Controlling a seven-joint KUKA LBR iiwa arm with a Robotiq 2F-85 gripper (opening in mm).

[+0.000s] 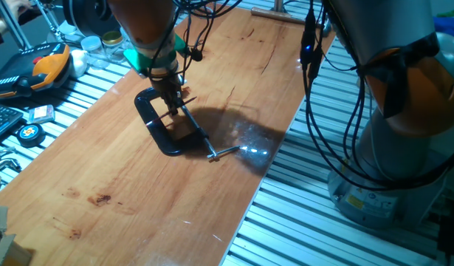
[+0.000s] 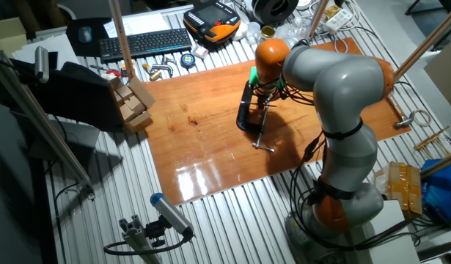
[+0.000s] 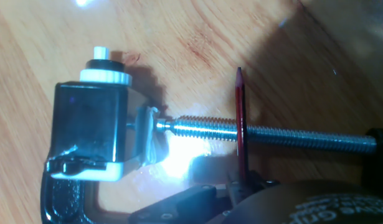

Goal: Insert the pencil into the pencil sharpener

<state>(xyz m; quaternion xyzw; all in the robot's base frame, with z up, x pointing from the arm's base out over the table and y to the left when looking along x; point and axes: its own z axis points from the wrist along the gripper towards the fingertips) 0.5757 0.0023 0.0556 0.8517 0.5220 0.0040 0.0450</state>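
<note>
In the hand view the pencil (image 3: 240,118), a thin red stick with a dark tip pointing to the top of the frame, stands in my gripper (image 3: 241,190), which is shut around its middle. It crosses in front of the clamp's shiny screw rod (image 3: 291,138). The pencil sharpener (image 3: 91,121), a small black-and-silver block with a white cap, sits to the pencil's left, pressed between the rod's end and the black clamp frame (image 3: 63,196). From one fixed view my gripper (image 1: 170,94) hangs over the clamp (image 1: 159,131) and hides the sharpener. The other fixed view shows the gripper (image 2: 265,97) above the clamp (image 2: 244,110).
The wooden board (image 1: 138,192) carries the clamp, whose screw handle (image 1: 221,152) sticks out toward the board's right edge. Tools, jars and an orange-black pendant (image 1: 36,68) lie beyond the left edge. Wooden blocks (image 2: 133,103) sit by the board's corner. Cables (image 1: 309,52) hang on the right.
</note>
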